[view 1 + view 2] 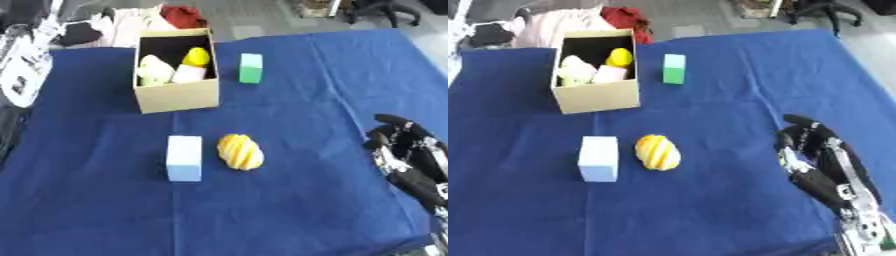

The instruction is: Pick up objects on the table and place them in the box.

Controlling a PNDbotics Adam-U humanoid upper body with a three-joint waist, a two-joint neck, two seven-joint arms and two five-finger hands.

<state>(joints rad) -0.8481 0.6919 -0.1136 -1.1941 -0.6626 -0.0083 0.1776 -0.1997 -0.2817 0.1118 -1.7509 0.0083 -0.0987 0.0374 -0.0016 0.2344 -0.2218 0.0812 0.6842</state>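
A cardboard box (pixel 179 95) stands at the back left of the blue table, holding a yellow item (pixel 197 56), a pale yellow-white item (pixel 154 70) and a pinkish-white block (pixel 189 74). To its right stands a green block (pixel 251 68). Nearer the front lie a light blue-white block (pixel 185 157) and a yellow ridged object (pixel 240 151) side by side. My right hand (pixel 814 150) rests at the right edge of the table, fingers relaxed and holding nothing, well apart from the objects. The left hand shows at the upper left edge of both views.
The table is covered by a blue cloth (pixel 289 200). Clothes and a red item (pixel 179 15) lie behind the box beyond the table. My left hand is at the far left edge.
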